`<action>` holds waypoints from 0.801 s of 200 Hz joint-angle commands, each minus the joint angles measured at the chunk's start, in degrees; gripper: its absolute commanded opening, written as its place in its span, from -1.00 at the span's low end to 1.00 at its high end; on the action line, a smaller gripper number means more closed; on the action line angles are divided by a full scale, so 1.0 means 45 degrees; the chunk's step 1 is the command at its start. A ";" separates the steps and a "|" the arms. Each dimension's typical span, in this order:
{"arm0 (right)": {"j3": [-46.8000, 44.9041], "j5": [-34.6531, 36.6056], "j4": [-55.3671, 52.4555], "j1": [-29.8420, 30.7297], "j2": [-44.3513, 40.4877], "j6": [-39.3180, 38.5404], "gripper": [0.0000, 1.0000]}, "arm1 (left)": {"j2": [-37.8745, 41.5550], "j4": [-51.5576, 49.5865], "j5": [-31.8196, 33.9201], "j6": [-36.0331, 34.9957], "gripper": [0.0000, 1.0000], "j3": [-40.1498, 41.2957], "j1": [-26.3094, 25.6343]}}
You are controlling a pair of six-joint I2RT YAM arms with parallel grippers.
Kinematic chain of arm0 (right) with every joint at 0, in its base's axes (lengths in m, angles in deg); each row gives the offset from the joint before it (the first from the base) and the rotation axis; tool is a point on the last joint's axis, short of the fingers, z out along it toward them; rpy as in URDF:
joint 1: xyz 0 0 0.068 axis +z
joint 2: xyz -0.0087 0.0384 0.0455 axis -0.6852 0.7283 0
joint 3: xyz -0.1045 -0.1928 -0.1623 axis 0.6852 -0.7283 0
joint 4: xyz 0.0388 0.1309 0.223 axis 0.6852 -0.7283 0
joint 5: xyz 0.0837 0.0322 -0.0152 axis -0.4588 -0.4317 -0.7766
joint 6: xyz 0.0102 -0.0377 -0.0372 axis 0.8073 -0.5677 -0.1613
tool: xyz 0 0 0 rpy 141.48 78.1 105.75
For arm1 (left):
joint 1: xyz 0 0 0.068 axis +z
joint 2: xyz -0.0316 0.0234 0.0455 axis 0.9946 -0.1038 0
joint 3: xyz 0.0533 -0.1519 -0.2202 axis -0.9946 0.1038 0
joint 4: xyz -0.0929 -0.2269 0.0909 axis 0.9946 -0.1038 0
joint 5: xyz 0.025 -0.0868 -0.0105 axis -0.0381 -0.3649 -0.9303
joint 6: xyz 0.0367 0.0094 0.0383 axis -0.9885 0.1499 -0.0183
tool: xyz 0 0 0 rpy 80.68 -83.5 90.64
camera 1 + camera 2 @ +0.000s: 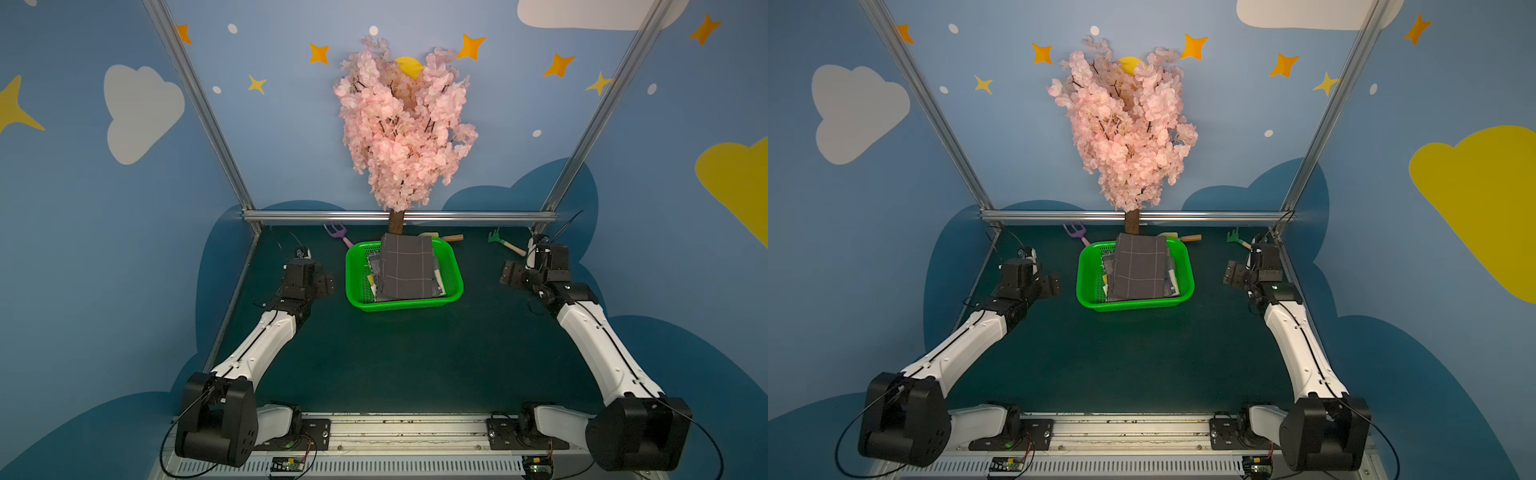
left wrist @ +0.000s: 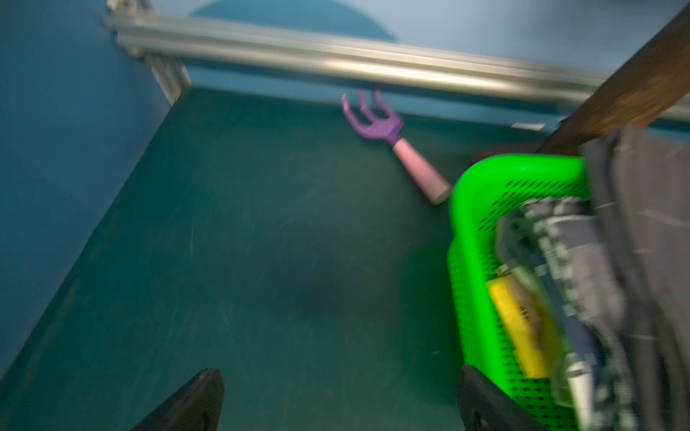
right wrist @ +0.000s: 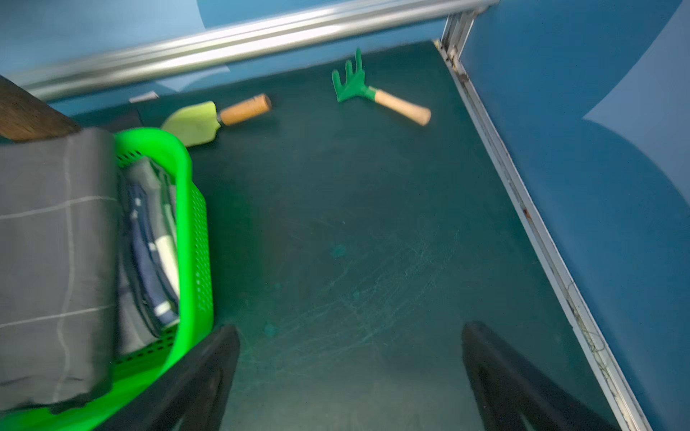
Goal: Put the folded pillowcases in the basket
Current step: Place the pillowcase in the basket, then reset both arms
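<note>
The folded pillowcase (image 1: 407, 268) (image 1: 1140, 268), dark grey with thin white grid lines, lies on top of other folded cloths in the bright green basket (image 1: 405, 306) (image 1: 1133, 306). Its far end overhangs the basket's far rim. My left gripper (image 1: 328, 284) (image 2: 339, 373) hangs open just left of the basket, holding nothing. My right gripper (image 1: 509, 274) (image 3: 351, 326) is open to the right of the basket, further from it, over bare mat. The wrist views show the basket (image 2: 474, 209) (image 3: 194, 224) and the pillowcase (image 2: 649, 231) (image 3: 52, 242) off to one side.
A pink blossom tree's trunk (image 1: 397, 222) stands right behind the basket. A purple toy fork (image 1: 336, 232), a yellow-green trowel (image 3: 194, 121) and a green rake (image 3: 353, 84) lie along the back. An aluminium rail (image 1: 399, 216) bounds the dark green mat.
</note>
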State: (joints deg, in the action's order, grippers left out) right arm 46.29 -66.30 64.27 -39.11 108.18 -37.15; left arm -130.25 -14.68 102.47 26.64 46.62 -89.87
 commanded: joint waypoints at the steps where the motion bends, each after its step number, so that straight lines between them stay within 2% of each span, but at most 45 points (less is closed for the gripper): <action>1: -0.1312 -0.0162 0.2522 -0.0167 -0.0275 -0.1239 0.96 | -0.0254 0.2810 -0.0290 -0.0609 1.00 0.0513 0.0398; 22: -0.2392 -0.0086 0.3886 -0.0339 -0.0176 -0.1601 0.96 | -0.1047 0.3235 -0.0109 -0.1071 1.00 0.0729 0.0615; 42: -0.2504 0.0076 0.3882 -0.0476 0.0240 -0.1114 0.96 | -0.1761 0.3640 -0.0266 -0.1400 1.00 0.0792 0.0845; 65: -0.2570 -0.0054 0.3971 -0.0544 0.0811 -0.1545 0.96 | -0.2471 0.4109 -0.0210 -0.1536 1.00 0.0883 0.1052; 90: -0.2969 -0.0087 0.4793 -0.0582 0.1279 -0.1750 0.96 | -0.2957 0.6288 0.0029 -0.1660 1.00 0.1825 0.1117; 99: -0.3139 0.0074 0.5088 -0.0573 0.1324 -0.1814 0.97 | -0.2937 0.6397 -0.0087 -0.1741 1.00 0.1894 0.1117; 116: -0.3901 0.0186 0.6684 -0.0608 0.1258 -0.1904 0.97 | -0.3180 0.7302 -0.0491 -0.1967 1.00 0.2238 0.1138; 142: -0.4659 -0.0976 0.8317 -0.0554 0.1881 -0.1941 0.97 | -0.3026 0.7622 -0.0755 -0.2065 1.00 0.2528 0.1131; 160: -0.5291 -0.0603 0.9773 -0.0266 0.2115 -0.1970 0.97 | -0.2941 0.8238 -0.1042 -0.2214 1.00 0.2906 0.1114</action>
State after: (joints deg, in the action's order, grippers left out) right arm 24.94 -68.13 96.69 -41.41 116.38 -45.18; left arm -144.15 16.07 100.13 18.27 57.92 -84.91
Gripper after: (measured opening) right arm 0.982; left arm 0.998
